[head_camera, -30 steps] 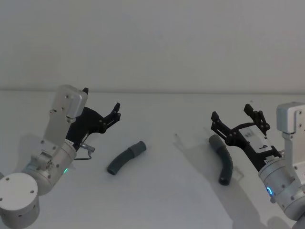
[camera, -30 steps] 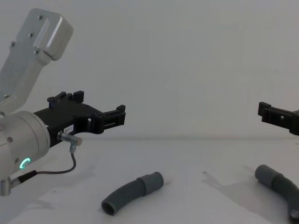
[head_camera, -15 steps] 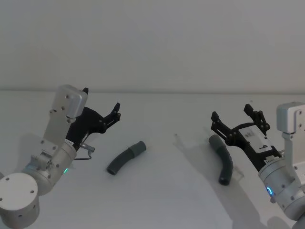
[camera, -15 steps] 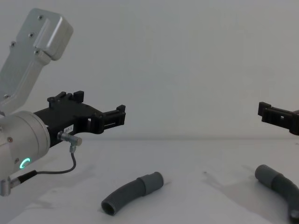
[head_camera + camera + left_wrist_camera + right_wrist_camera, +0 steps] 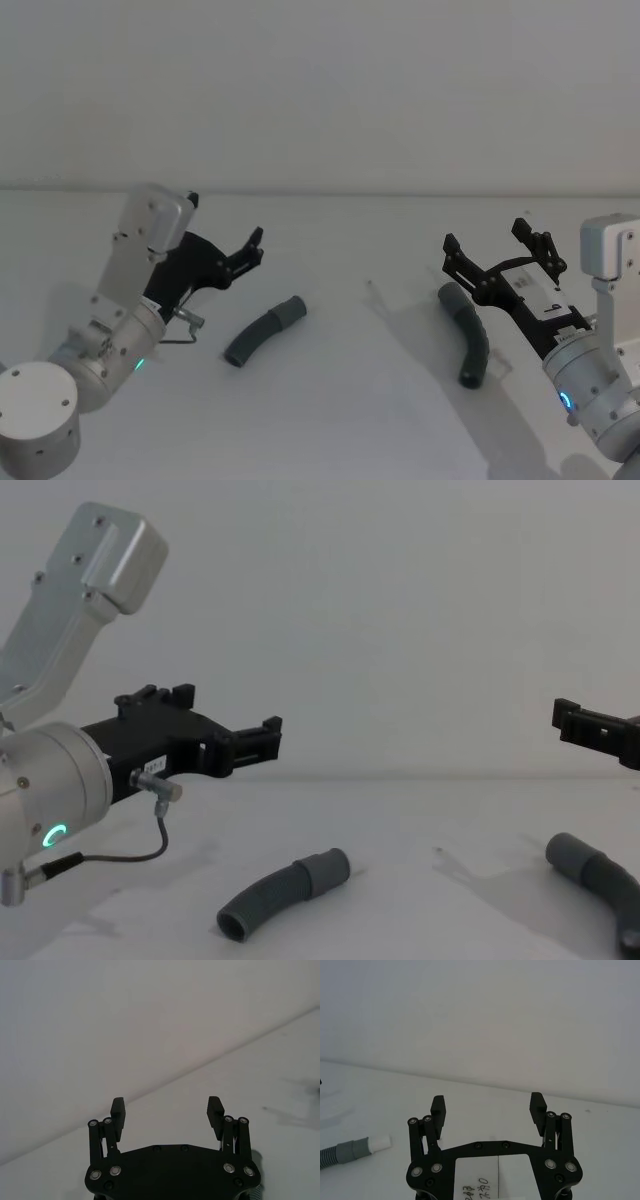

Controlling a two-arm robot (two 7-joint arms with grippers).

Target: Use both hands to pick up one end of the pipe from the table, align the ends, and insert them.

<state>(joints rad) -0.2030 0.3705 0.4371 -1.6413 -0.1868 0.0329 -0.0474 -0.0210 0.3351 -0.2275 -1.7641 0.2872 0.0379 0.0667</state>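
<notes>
Pipe (image 5: 265, 332) lies in two pieces on white table (image 5: 350, 420), wall (image 5: 320, 90) behind.

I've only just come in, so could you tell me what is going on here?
Two hose pieces lie apart on the table, neither picked up yet. The left gripper hovers, jaws open, beside the left hose piece; the right gripper hovers, jaws open, above the right hose piece.
</notes>
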